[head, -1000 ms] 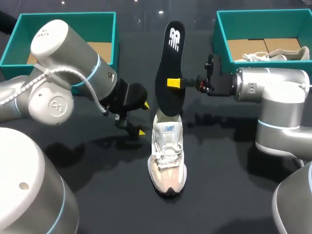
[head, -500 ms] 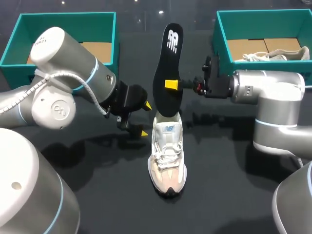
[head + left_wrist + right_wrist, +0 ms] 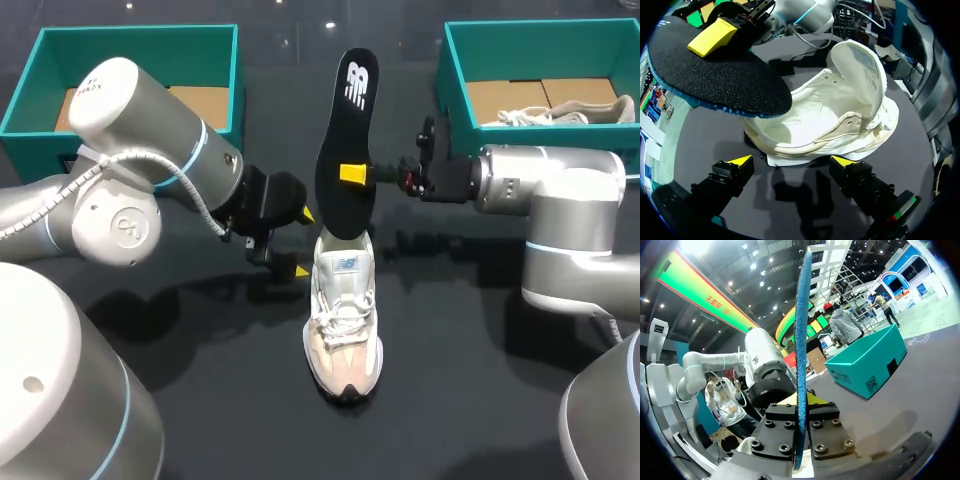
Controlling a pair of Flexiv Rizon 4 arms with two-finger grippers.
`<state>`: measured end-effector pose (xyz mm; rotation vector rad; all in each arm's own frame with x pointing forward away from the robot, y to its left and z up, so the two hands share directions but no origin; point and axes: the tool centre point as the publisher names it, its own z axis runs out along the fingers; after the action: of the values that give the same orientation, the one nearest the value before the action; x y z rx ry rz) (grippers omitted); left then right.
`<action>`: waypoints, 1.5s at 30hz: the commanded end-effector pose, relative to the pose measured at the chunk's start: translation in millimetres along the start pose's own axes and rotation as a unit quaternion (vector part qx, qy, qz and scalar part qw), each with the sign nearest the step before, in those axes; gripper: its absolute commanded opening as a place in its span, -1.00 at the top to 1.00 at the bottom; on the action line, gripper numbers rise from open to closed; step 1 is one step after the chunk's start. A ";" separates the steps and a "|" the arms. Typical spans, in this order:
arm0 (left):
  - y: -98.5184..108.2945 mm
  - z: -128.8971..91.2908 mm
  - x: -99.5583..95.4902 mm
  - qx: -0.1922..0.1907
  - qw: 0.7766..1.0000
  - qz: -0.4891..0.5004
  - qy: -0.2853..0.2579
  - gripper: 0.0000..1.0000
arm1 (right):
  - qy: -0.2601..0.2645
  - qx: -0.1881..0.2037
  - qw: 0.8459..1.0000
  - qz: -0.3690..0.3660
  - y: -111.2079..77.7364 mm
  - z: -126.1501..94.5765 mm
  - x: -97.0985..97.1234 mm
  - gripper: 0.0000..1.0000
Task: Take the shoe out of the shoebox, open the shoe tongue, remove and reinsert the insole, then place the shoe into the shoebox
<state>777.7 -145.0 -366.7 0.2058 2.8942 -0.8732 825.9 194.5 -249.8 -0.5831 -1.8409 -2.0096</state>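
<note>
right jaws pinching insole (image 3: pixel 348 125), left jaws open

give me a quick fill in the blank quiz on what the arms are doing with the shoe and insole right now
1. The right tool is shut on the black insole, which stands ____ over the heel end of the shoe.
2. The left tool is ____, with nothing between its fingers, close to the shoe's heel.
3. A second shoe lies in the teal box on the robot's ____ side.

Missing words: upright; open; right
</note>
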 end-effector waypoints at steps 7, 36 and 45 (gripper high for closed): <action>-1.0 3.3 -1.5 -0.005 1.000 -0.007 -0.004 -1.00 | -0.006 -0.004 1.000 -0.011 -7.1 -1.9 -3.1 1.00; -1.0 3.3 -1.5 -0.005 1.000 -0.007 -0.004 -1.00 | -0.007 0.006 0.999 -0.048 -32.7 7.4 -0.1 1.00; -1.0 3.3 -1.5 -0.005 1.000 -0.007 -0.004 -1.00 | -0.016 0.018 0.998 -0.053 -46.4 5.4 4.6 1.00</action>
<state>779.3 -147.5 -367.8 0.1790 2.8967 -0.8593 803.0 204.7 -285.6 -0.5148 -1.9590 -2.0370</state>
